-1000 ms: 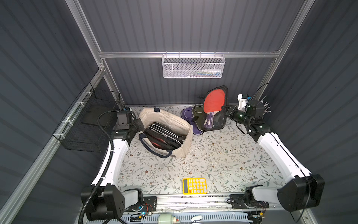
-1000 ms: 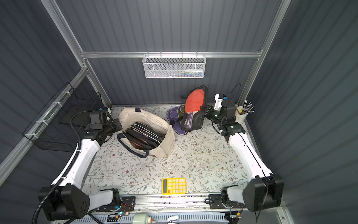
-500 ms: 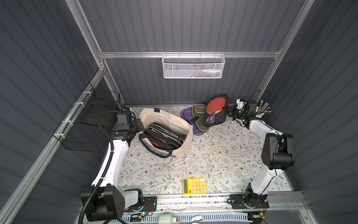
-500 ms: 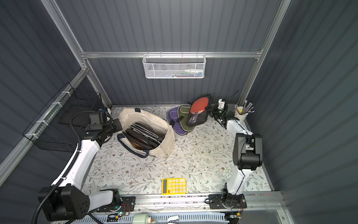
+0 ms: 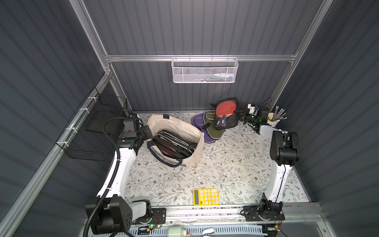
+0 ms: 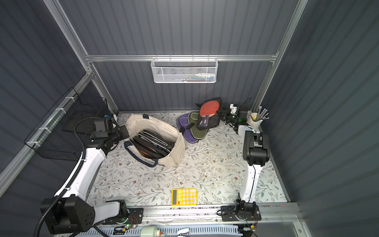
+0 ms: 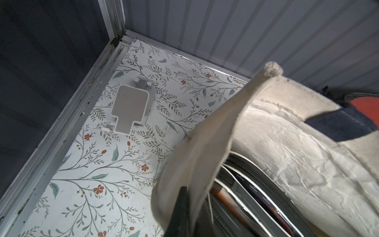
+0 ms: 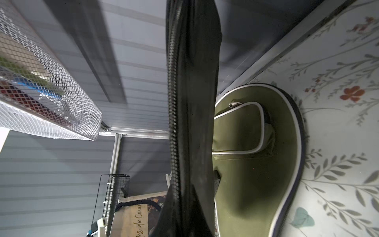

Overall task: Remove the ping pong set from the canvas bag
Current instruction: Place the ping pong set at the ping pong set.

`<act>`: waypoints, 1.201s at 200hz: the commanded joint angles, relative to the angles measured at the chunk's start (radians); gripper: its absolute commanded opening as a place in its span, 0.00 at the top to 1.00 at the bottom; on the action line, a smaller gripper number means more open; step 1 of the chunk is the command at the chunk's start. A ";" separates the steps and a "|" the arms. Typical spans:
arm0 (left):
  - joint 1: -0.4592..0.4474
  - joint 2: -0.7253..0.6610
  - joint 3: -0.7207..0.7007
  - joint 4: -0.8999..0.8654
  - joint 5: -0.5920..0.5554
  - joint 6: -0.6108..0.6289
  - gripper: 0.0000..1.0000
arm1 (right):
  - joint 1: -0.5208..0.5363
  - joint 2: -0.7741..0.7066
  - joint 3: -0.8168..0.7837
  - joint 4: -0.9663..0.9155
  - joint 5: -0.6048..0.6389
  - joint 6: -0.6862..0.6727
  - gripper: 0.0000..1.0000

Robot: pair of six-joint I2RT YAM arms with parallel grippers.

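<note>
My R gripper grips the ping pong set, out of the canvas bag, tilted over green case at bench back, just right of middle; L gripper pinches bag rim. Left: set down, release

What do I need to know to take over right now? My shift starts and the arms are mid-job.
Grippers: the left gripper is shut on the rim of the canvas bag. The right gripper is shut on a black ping pong set, held upright over the green case and purple case at the back.
Done: those three are out of the bag.
Left: set this one down and release. Several dark cases lie in the bag.
</note>
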 commanded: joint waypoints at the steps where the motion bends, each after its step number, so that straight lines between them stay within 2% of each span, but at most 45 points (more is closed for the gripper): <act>1: 0.008 -0.021 0.000 0.035 0.009 0.019 1.00 | -0.005 -0.007 0.029 0.090 -0.055 0.016 1.00; 91: 0.010 -0.022 0.000 0.037 0.013 0.017 1.00 | -0.027 0.042 0.039 -0.079 -0.023 -0.096 1.00; 142: 0.010 -0.021 -0.002 0.037 0.012 0.016 1.00 | -0.026 0.084 0.067 -0.099 -0.019 -0.104 1.00; 184: 0.010 -0.022 -0.003 0.037 0.009 0.017 1.00 | -0.028 0.087 0.073 -0.224 0.013 -0.183 1.00; 196: 0.011 -0.024 -0.002 0.039 0.009 0.017 1.00 | -0.028 0.084 0.078 -0.278 0.031 -0.220 0.93; 213: 0.011 -0.024 -0.003 0.038 0.009 0.017 1.00 | -0.028 0.081 0.083 -0.351 0.057 -0.268 0.90; 230: 0.012 -0.024 -0.002 0.037 0.009 0.017 1.00 | -0.028 0.081 0.101 -0.424 0.086 -0.311 0.77; 240: 0.011 -0.024 -0.002 0.036 0.007 0.017 1.00 | -0.027 0.081 0.112 -0.468 0.105 -0.338 0.75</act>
